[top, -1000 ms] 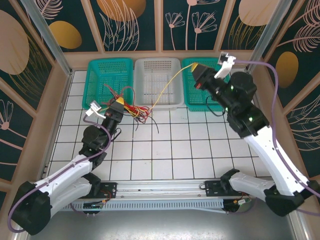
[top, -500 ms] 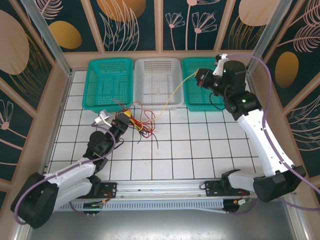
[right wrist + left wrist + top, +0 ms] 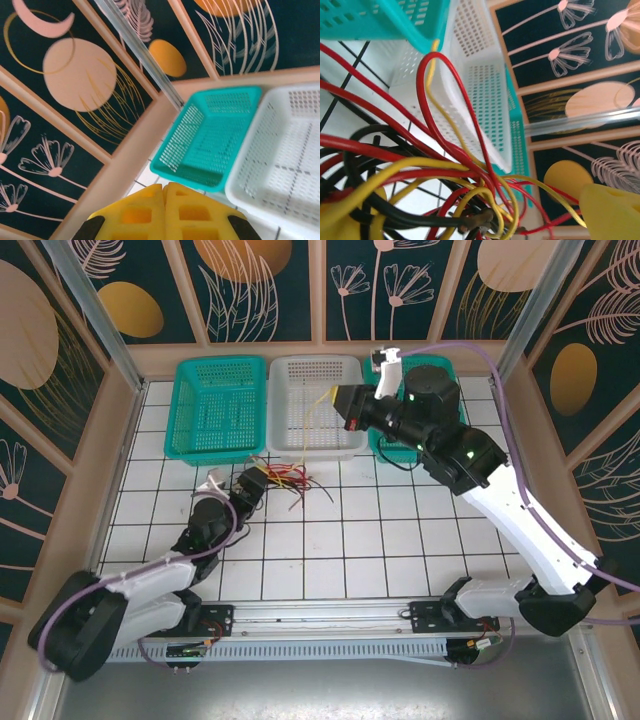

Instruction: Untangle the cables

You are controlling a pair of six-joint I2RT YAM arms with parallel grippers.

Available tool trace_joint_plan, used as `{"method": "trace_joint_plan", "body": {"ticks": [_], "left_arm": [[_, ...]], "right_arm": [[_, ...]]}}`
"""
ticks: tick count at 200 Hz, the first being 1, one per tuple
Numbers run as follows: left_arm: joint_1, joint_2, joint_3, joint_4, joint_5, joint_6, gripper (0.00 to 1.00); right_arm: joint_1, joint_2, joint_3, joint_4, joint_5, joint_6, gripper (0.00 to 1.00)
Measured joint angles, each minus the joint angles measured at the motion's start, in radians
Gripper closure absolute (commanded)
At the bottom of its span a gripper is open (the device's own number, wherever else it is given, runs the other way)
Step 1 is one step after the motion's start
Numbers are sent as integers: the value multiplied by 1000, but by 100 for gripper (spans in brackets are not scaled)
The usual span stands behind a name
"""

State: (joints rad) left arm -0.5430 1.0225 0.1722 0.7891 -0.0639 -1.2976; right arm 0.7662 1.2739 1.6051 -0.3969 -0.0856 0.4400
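The cables (image 3: pixel 287 478) hang in a red, black and yellow tangle above the white tiles in front of the baskets. My left gripper (image 3: pixel 257 481) stands open right at the tangle's left side. In the left wrist view the cables (image 3: pixel 450 165) loop across the gap between the gripper's (image 3: pixel 480 217) two yellow fingers. A single yellow cable (image 3: pixel 312 425) rises from the tangle over the white basket to my right gripper (image 3: pixel 343 408), which is shut on its end. Its yellow fingers (image 3: pixel 150 210) are pressed together in the right wrist view, and the cable is hidden there.
Three baskets stand in a row at the back: a teal one (image 3: pixel 222 361) at the left, a white one (image 3: pixel 315 360) in the middle, and a teal one (image 3: pixel 373 446) at the right, mostly under the right arm. Wooden walls close in the tiled floor.
My right gripper has swung left from the right teal basket to above the white one, the yellow cable slackening. My left gripper has opened and the tangle is still above the tiles.
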Motion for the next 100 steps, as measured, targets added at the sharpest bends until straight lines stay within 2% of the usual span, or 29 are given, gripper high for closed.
{"method": "trace_joint_plan", "body": {"ticks": [24,48,74,100], "left_arm": [[0,-187,21,-206,-89,34,1],[0,-280,59,-400,-141,60,1],[0,-311,75,-537,-126,62,1],[0,-306,75,-599,-61,-4,1]], "right_arm": [[26,27,92,-3,29,-38,100],[32,29,118,-6,49,-63,100],[37,58,124,-12,59,-70,100],[49,71,89,-6,59,-68,100]]}}
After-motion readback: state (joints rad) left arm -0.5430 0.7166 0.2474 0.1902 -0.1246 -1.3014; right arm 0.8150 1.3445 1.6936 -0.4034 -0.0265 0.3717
